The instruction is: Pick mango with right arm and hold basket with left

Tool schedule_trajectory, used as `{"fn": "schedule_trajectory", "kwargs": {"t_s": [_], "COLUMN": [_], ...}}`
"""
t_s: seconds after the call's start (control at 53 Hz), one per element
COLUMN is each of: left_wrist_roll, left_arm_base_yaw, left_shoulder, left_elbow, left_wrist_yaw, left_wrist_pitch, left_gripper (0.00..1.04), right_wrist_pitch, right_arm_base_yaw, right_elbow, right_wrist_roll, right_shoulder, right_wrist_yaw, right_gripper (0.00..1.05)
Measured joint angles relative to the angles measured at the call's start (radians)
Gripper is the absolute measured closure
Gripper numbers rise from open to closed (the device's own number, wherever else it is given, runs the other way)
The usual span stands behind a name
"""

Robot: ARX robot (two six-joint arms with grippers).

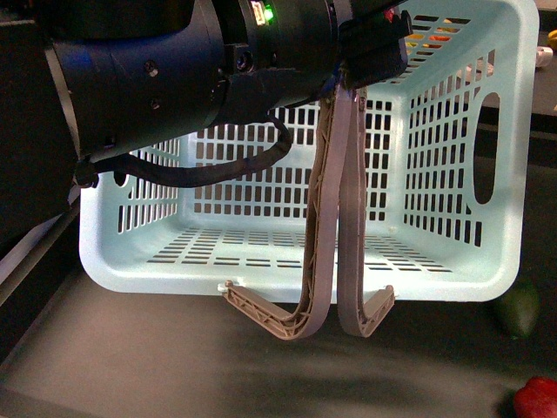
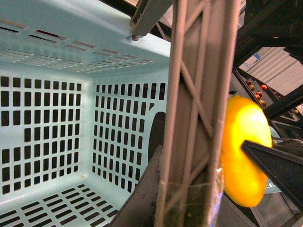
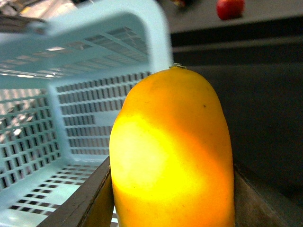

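Observation:
The pale aqua basket (image 1: 452, 218) hangs tipped on its side above the table, its open mouth toward the front view. My left gripper (image 1: 376, 48) is shut on its two grey-brown handles (image 1: 344, 218) at the top. In the left wrist view the taped handle (image 2: 199, 94) runs through the left gripper (image 2: 189, 198), with the basket's inside (image 2: 47, 118) behind. My right gripper (image 3: 173, 208) is shut on the yellow-orange mango (image 3: 173, 151) and holds it beside the basket's rim (image 3: 156, 42). The mango (image 2: 241, 156) and a dark right finger (image 2: 274, 165) show past the handle. The mango is hidden in the front view.
A dark green fruit (image 1: 520, 311) and a red thing (image 1: 535, 399) lie on the dark table (image 1: 174, 366) at the right. A red fruit (image 3: 230, 8) lies farther off. Shelves with small fruits (image 2: 258, 87) stand behind.

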Motion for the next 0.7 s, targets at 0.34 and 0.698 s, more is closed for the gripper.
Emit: {"fn": "schedule_trajectory", "kwargs": {"t_s": [0.34,0.698], "left_wrist_roll": [0.0,0.0], "left_arm_base_yaw": [0.0,0.0], "left_shoulder": [0.0,0.0], "left_elbow": [0.0,0.002], "left_wrist_yaw": [0.0,0.0], "left_wrist_pitch": [0.0,0.0], "left_gripper": [0.98,0.98], "right_wrist_pitch": [0.073,0.118], "right_arm_base_yaw": [0.249,0.314], "right_elbow": [0.087,0.173], "right_wrist_roll": [0.056,0.105], "right_shoulder": [0.193,0.349], "right_wrist_yaw": [0.261,0.356], "right_gripper": [0.46,0.44]}}
